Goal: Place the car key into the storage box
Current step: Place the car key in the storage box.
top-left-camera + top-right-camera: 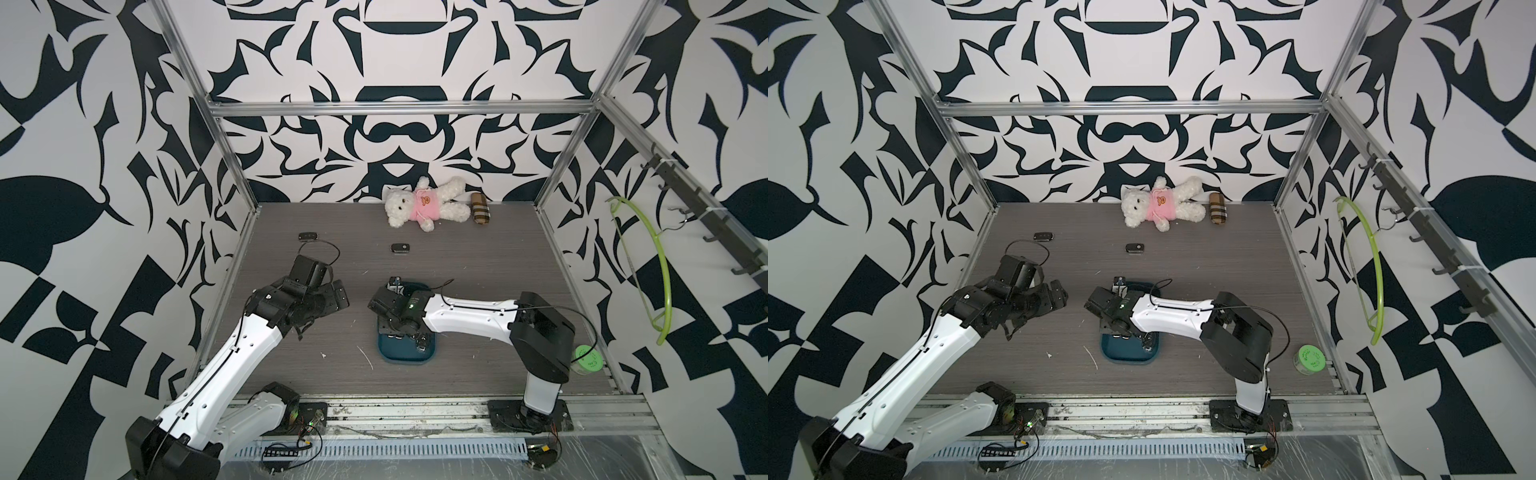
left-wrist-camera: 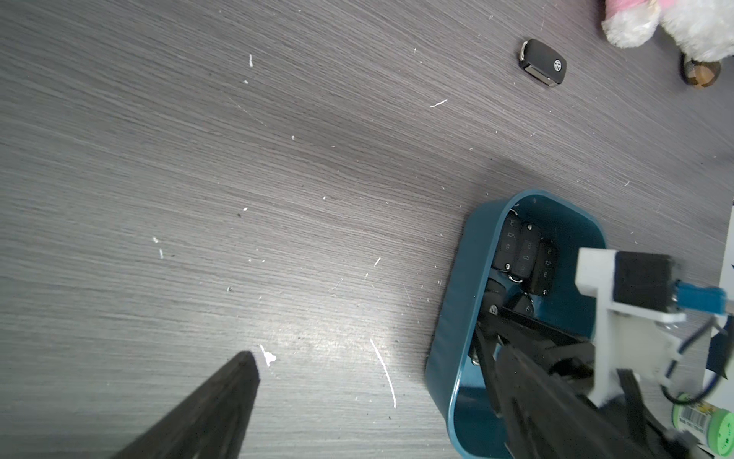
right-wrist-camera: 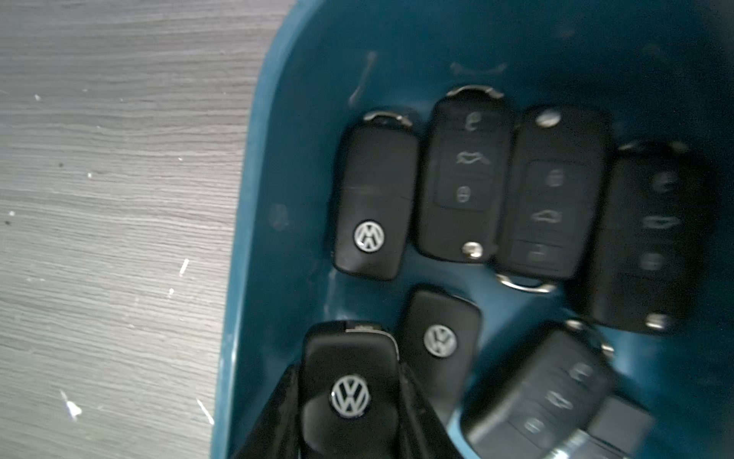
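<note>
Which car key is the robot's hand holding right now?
The badge-up key pinched in the right hand, over the blue storage box. The others lie loose inside it or on the table.

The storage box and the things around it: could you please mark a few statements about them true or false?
1. The right gripper grips a car key between its fingers over the storage box. True.
2. The storage box holds nothing yet. False: several key fobs lie in it.
3. The left gripper is shut on a key. False: it is wide open and empty.
4. Two loose keys lie on the table outside the box. True.
5. The teddy bear wears a blue top. False: the top is pink.
</note>
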{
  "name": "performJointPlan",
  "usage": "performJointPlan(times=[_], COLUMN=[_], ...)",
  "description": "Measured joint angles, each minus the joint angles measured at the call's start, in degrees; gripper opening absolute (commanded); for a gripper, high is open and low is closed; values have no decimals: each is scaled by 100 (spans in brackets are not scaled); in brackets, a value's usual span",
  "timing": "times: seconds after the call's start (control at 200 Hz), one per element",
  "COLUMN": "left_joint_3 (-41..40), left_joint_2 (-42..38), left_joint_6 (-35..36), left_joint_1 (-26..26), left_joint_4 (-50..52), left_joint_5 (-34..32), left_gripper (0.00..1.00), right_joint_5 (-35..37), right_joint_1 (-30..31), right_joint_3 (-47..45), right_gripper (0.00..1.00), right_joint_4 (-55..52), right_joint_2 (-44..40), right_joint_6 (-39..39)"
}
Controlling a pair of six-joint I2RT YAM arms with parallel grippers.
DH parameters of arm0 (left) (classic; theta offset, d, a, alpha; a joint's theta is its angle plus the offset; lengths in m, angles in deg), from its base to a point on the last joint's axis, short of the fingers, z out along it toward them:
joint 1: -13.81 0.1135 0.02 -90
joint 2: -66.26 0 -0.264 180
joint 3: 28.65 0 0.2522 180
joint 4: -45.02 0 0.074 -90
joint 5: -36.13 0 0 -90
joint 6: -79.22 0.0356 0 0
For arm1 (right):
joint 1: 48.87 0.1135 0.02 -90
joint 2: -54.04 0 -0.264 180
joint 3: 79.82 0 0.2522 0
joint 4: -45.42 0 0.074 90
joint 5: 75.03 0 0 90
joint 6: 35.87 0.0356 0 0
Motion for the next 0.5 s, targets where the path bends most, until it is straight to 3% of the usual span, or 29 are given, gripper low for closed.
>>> performJointPlan(times=[0.18,0.305,0.5], left_joint_3=[0,-2,-24], left_joint_2=[-50,-50,-50], left_joint_6=[-39,-63,-70], left_joint_1=[0,0,-2], left_joint_4=[98,114,120], left_joint_5=[-26,-31,-39], left_gripper=[99,99,99], right_joint_5=[-133,-162,-175], right_joint_1=[0,-2,-2], right_joint_3=[-81,-87,-87], right_gripper=[25,37,41], right_joint_4=[136,136,131], right_joint_2=[111,127,127], right_joint_6=[122,170,179])
